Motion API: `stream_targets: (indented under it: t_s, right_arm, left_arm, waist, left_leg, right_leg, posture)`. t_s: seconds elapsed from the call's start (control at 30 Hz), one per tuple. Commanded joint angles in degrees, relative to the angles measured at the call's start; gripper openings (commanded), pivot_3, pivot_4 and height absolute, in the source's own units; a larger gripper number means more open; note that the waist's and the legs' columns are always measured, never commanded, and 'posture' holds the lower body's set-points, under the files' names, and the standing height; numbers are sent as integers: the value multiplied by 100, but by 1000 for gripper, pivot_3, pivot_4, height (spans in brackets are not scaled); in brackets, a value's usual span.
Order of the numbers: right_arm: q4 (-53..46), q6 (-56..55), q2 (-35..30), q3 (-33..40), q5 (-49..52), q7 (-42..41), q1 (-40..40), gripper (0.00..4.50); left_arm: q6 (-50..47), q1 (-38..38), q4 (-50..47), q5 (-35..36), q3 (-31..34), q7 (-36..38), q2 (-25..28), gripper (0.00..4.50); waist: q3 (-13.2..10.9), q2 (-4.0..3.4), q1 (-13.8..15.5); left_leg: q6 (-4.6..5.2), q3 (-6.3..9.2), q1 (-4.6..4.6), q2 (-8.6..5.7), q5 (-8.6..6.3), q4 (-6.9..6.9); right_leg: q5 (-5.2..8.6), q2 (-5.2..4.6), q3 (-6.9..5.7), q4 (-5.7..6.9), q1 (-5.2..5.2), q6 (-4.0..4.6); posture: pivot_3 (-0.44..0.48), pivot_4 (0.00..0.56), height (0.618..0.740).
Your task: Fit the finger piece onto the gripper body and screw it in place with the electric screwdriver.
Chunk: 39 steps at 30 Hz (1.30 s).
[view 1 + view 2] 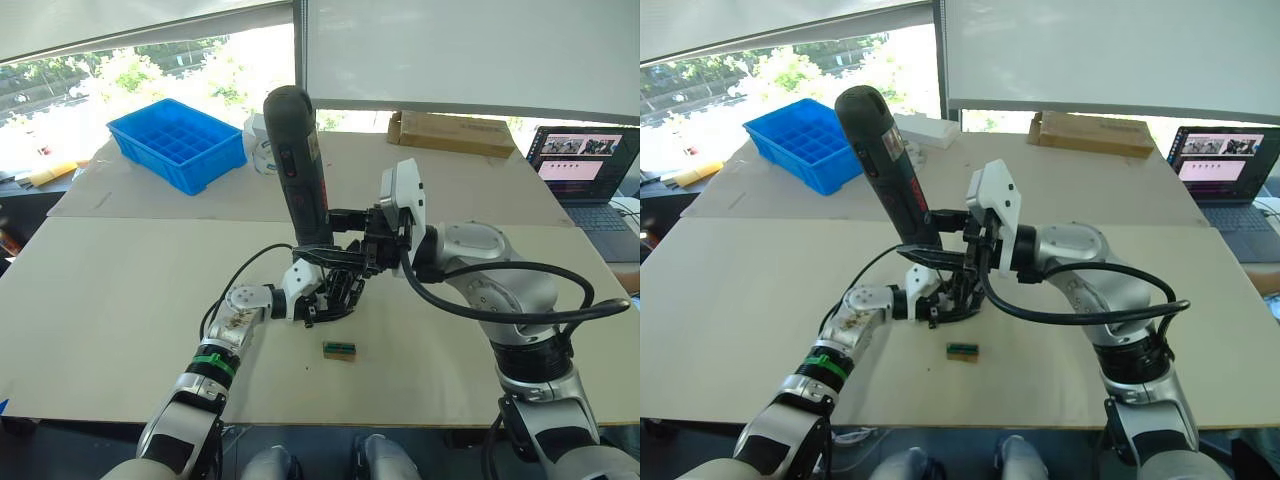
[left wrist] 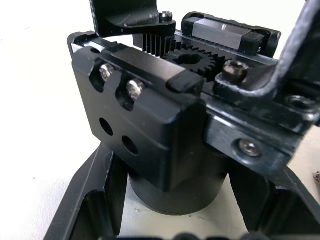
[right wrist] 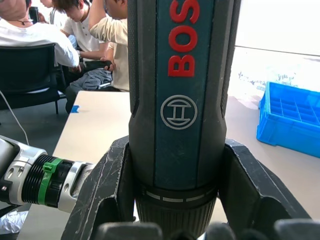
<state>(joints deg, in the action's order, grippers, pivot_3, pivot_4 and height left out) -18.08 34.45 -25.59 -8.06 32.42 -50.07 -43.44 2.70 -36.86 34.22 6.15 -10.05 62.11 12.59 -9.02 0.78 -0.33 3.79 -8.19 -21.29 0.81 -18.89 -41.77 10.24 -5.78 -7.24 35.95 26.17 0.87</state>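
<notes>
Screwing stage appears under way: right gripper (image 3: 175, 220) clamps the electric screwdriver (image 1: 298, 165) upright over the gripper body (image 2: 165, 145), which left gripper (image 1: 318, 296) grasps mid-table; fastening judged unfinished

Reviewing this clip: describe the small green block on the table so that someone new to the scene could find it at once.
Start at the pale table, where the left gripper holds the gripper body and the right gripper holds the electric screwdriver upright. Just nearer the robot lies a small green block, alone on the bare surface. It is low, rectangular and green; the parts above it are black.
</notes>
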Motion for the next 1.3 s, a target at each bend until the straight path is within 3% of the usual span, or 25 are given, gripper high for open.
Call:
stream_targets:
  t_s: [0.03,1.3]
  right_arm:
    - [-114,-250,-40,228,4,-56,-207,1919]
    - [-69,-328,3,138,-181,-181,-36,1919]
  left_arm:
    - [105,-13,-165,76,24,-21,-31,2339]
    - [82,-35,-184,113,39,-25,-28,2339]
  waist:
    - [0,0,1]
    - [0,0,-1]
  left_leg:
    - [0,0,0,0,0,0]
    - [0,0,0,0,0,0]
  right_leg:
    - [0,0,-1,0,0,0]
    - [0,-1,0,-1,0,0]
  posture:
    - [0,150,738]
    - [0,150,738]
